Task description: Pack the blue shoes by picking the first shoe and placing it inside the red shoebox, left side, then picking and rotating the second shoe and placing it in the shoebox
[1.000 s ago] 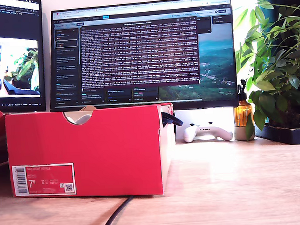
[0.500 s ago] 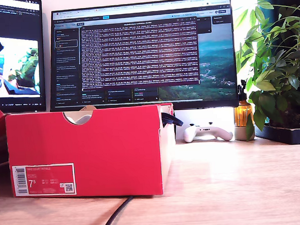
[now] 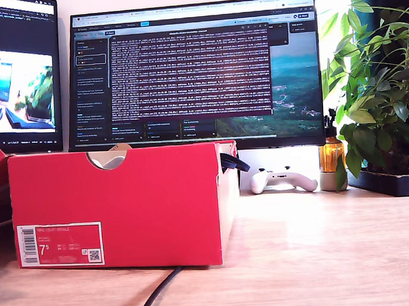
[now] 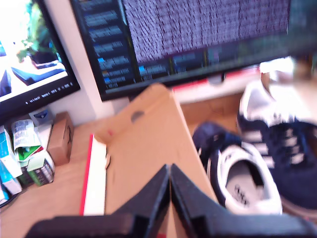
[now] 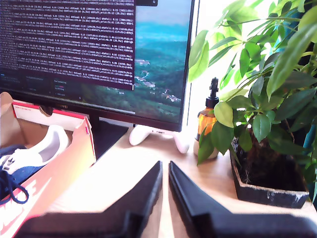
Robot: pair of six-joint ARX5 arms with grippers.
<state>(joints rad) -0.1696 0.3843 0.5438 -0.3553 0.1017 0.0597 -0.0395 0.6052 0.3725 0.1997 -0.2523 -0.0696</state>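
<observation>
Wooden desk (image 3: 329,249) carries the red shoebox (image 3: 119,203) at the exterior view's left, near the monitor (image 3: 195,73). Both blue shoes (image 4: 257,163) lie inside it. My first gripper (image 4: 170,171) and my second gripper (image 5: 165,166) are clenched, empty.

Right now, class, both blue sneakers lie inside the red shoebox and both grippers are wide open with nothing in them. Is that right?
Not quite. My first gripper and my second gripper are shut, jaws together with nothing between them, as each wrist view shows. The rest stands: the first wrist view shows both blue sneakers lying inside the red shoebox.
</observation>
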